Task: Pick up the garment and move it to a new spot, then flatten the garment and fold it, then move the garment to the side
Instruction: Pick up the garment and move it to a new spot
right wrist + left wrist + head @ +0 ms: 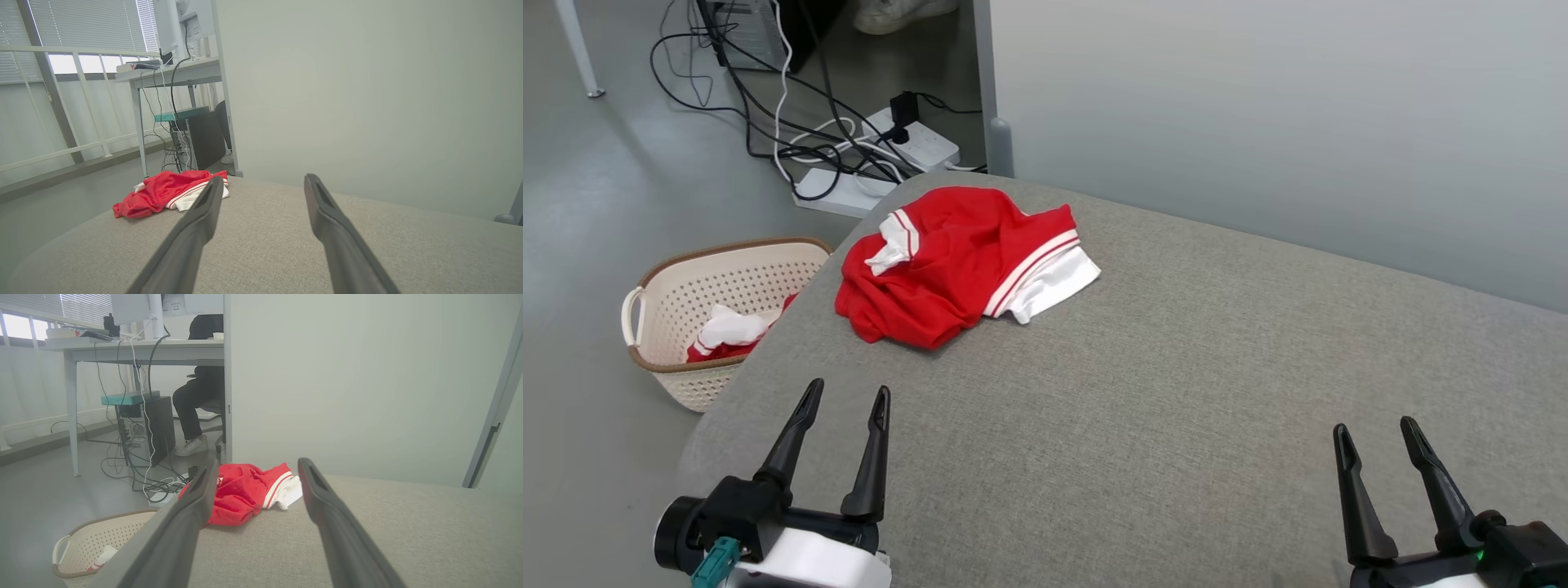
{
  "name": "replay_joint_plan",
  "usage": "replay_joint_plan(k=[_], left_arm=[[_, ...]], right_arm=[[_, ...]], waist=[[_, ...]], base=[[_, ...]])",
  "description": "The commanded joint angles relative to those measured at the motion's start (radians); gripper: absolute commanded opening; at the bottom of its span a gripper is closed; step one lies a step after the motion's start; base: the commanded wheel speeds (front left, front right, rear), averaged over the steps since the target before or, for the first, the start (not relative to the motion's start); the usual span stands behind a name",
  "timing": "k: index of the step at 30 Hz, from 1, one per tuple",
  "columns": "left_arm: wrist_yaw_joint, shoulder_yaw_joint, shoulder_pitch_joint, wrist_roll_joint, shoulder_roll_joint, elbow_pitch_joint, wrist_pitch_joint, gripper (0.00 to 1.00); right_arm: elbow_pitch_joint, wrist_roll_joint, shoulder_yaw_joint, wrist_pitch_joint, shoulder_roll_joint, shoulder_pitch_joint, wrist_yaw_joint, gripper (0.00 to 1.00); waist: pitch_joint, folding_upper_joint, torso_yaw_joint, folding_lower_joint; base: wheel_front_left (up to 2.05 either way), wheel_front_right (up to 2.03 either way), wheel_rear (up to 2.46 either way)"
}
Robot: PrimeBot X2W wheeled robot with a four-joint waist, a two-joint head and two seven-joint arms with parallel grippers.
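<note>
Head view: one red garment (pixel 956 265) at the far left corner of the grey fabric surface (pixel 1176 392); two grippers, left gripper (pixel 849 387) and right gripper (pixel 1374 425), both spread, empty; one basket (pixel 686 318) on the floor. Left wrist view: one seated person (pixel 196 404), one desk (pixel 143 349). Right wrist view: window blinds (pixel 81 24).

Left gripper (pixel 849 386) has two long tapered black fingers (pixel 788 445) on a black block (pixel 743 506), white shell (pixel 809 567), teal plug (pixel 715 562). Right gripper (pixel 1374 425) looks the same, tiny green light (pixel 1480 557).
</note>
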Motion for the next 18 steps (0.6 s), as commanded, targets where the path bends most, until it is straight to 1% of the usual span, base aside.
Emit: replay_joint_plan(k=[1,9,18], left_arm=[[0.011,0.029,-0.029,-0.004,0.002,-0.03,-0.009,1.0],[0.023,0.024,-0.029,-0.016,0.002,-0.044,-0.009,1.0],[0.051,0.018,-0.048,-0.043,0.002,-0.047,-0.009,1.0]], right_arm=[[-0.031,0.001,0.028,-0.006,-0.012,-0.013,0.001,1.0],[-0.034,-0.008,0.028,-0.006,-0.012,-0.015,0.001,1.0],[-0.033,-0.022,0.024,-0.006,-0.012,-0.028,0.001,1.0]], waist=[[0.001,0.0,0.023,0.0],[0.026,0.0,0.068,0.0],[0.067,0.0,0.067,0.0]], base=[[0.0,0.0,0.0],[0.0,0.0,0.0],[0.0,0.0,0.0]])
